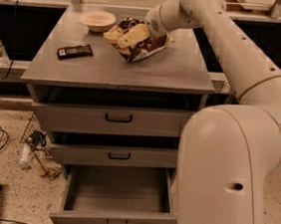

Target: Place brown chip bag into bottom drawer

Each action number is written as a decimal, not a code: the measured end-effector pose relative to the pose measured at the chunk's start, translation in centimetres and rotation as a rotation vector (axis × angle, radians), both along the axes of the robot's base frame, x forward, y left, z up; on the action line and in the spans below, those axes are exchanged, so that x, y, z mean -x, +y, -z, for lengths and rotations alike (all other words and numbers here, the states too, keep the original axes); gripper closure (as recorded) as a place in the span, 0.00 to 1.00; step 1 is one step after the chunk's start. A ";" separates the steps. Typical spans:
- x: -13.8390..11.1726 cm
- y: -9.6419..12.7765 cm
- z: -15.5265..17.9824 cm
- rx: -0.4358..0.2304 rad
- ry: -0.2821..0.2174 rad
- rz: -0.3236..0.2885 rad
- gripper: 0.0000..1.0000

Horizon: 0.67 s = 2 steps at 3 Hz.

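The bottom drawer (114,216) stood pulled open. Farther back, on the cabinet top (149,75), lay the brown chip bag (146,48) with the gripper (131,35) upon it; whether open or gripping, I could not tell. The bag looked light, crinkly and slippery, so a bunched edge seemed the best hold.

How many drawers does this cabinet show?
3, stacked: top drawer and middle drawer mostly in, bottom drawer pulled open. None seems hidden. The gripper is at the brown chip bag on the cabinet top.
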<state>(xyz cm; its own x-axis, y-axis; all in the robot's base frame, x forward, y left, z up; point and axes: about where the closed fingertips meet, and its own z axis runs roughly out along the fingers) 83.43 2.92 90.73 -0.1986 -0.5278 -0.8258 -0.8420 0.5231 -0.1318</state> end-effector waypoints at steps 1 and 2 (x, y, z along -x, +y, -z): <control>0.3 1.5 2.6 0.003 0.020 0.015 0.20; 0.8 2.2 4.0 0.002 0.042 0.016 0.43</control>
<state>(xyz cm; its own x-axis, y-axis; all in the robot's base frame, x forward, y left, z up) 82.62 5.07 86.77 -0.2408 -0.5264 -0.8154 -0.8386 0.5358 -0.0982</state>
